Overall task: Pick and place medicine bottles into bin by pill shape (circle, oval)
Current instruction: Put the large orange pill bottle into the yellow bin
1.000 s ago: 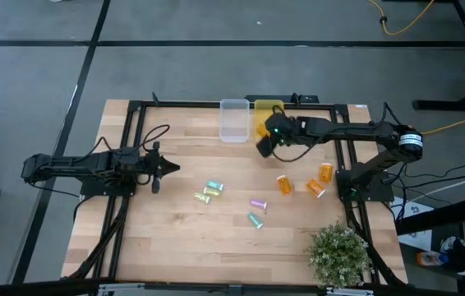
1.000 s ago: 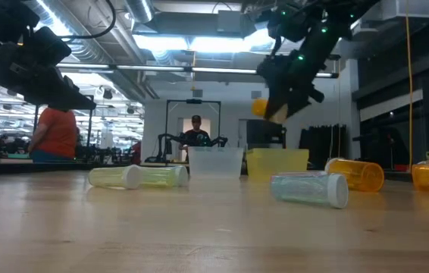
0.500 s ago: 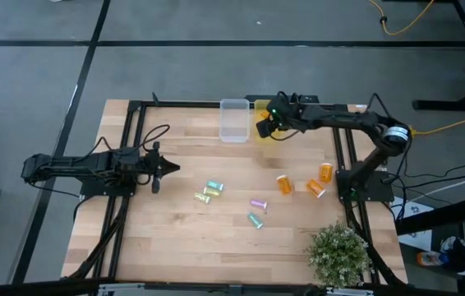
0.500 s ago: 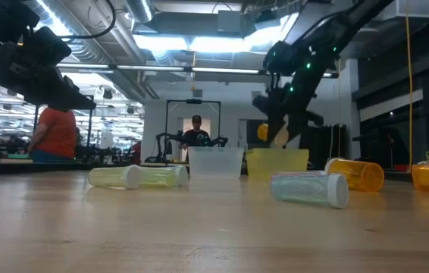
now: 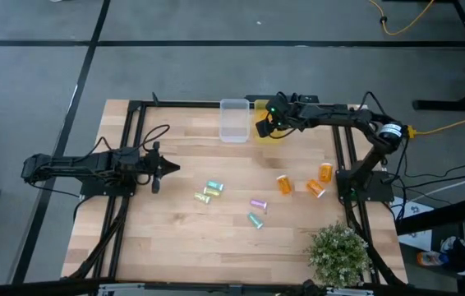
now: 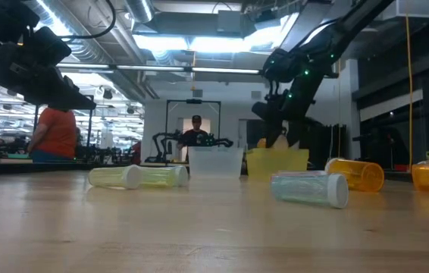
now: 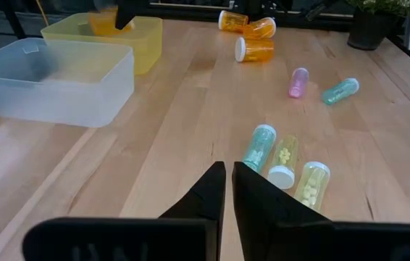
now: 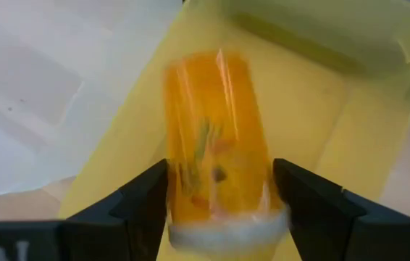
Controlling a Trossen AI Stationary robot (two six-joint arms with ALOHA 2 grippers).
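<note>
My right gripper (image 5: pixel 264 125) hangs over the yellow bin (image 5: pixel 270 107) at the table's far edge, letting go of an orange bottle (image 8: pixel 216 138) that shows smeared in the right wrist view. My left gripper (image 5: pixel 173 168) is shut and empty above the table's left part. Lying on their sides on the table are two yellow-green bottles and a teal one (image 5: pixel 208 191), a pink one (image 5: pixel 258 203), another teal one (image 5: pixel 255 219) and three orange ones (image 5: pixel 285 183). My right gripper (image 8: pixel 219 165) has the orange bottle's two sides (image 8: pixel 180 181) between its two fingers (image 8: pixel 143 199). The fingers lie along the bottle, and its white cap end (image 8: pixel 223 233) is nearest the wrist. They slant down from the table's right side. The bottle is clear of the bin, over its inside.
A clear bin (image 5: pixel 234 120) stands just left of the yellow bin. A potted plant (image 5: pixel 339 255) stands at the near right corner. Black frame rails run along the table's left and right sides. People show in the room beyond the table (image 6: pixel 54 133).
My right gripper has carried the orange bottle toward the table's far edge, from beside the yellow bin to over it. It has also come down a little toward the bin. The bottle has stayed between the fingers.
</note>
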